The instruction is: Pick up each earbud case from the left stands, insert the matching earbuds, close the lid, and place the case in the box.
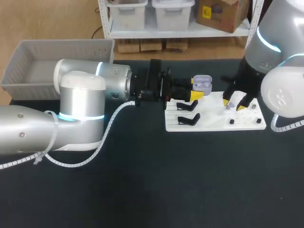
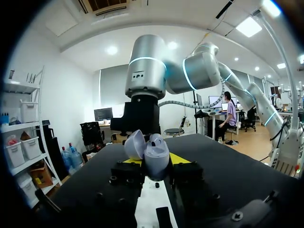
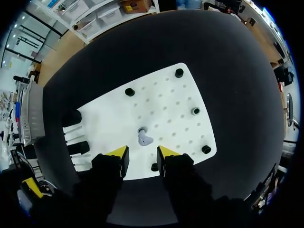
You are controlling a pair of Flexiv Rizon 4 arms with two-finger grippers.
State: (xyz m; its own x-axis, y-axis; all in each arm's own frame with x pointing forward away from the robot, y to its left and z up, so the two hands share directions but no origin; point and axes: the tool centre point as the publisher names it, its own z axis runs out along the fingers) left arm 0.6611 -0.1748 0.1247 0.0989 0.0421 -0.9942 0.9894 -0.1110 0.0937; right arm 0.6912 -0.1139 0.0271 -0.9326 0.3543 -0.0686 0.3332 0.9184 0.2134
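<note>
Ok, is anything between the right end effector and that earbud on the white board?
Nothing visible: the right end effector hangs open above the white board, the lavender earbud bare just ahead of its tips.

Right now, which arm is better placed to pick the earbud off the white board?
Right. The right gripper is open, directly over the earbud on the white board. The left gripper is shut on the open earbud case.

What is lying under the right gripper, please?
One small lavender earbud, on the white perforated board just ahead of the open right gripper; its black fingers hide the board directly beneath them.
</note>
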